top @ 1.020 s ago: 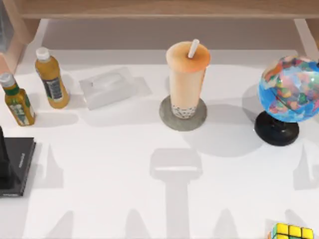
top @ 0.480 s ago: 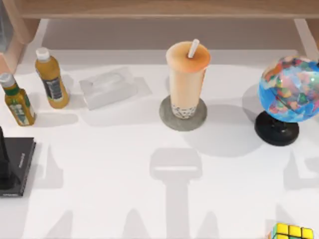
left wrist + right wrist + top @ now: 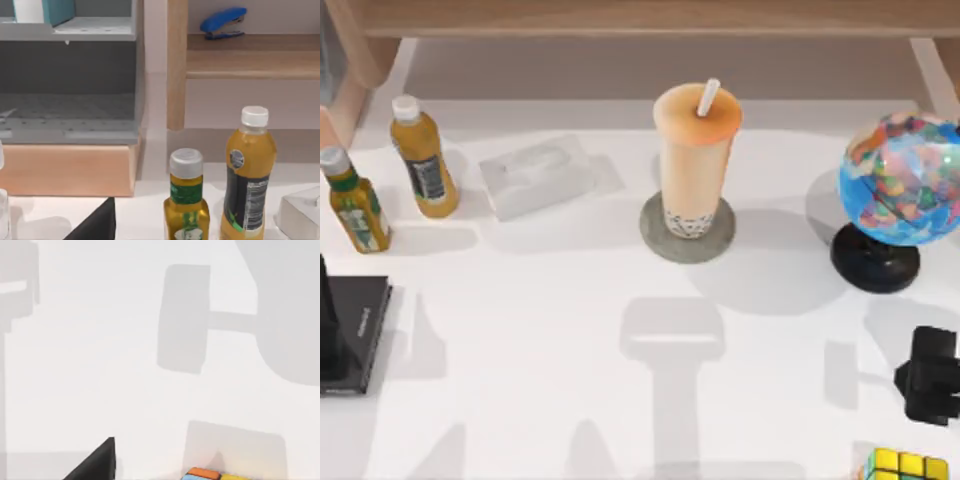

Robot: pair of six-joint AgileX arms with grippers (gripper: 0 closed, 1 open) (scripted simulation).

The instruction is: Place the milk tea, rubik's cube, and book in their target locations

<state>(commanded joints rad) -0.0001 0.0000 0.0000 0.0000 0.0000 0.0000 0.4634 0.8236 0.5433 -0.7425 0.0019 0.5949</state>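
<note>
At the counter's right edge, right end effector (image 3: 931, 375) hangs dark above the white surface, just back of the rubik's cube (image 3: 906, 466); can't tell whether its fingers are apart or together. Cube sits at the front right corner, yellow face up; right wrist view catches its orange and yellow tiles (image 3: 210, 474). Globe (image 3: 900, 180) stands behind the end effector on a black base. Milk tea (image 3: 694, 155) is upright on the round grey coaster (image 3: 661, 242), centre back. Clear box (image 3: 538, 175) lies left of it, then two yellow bottles (image 3: 423, 155). Black slab (image 3: 368, 315) at the left edge. Left wrist view shows a teal book (image 3: 57, 10) up on a grey shelf (image 3: 95, 30), blue stapler (image 3: 223, 21) on the wooden shelf beside.
</note>
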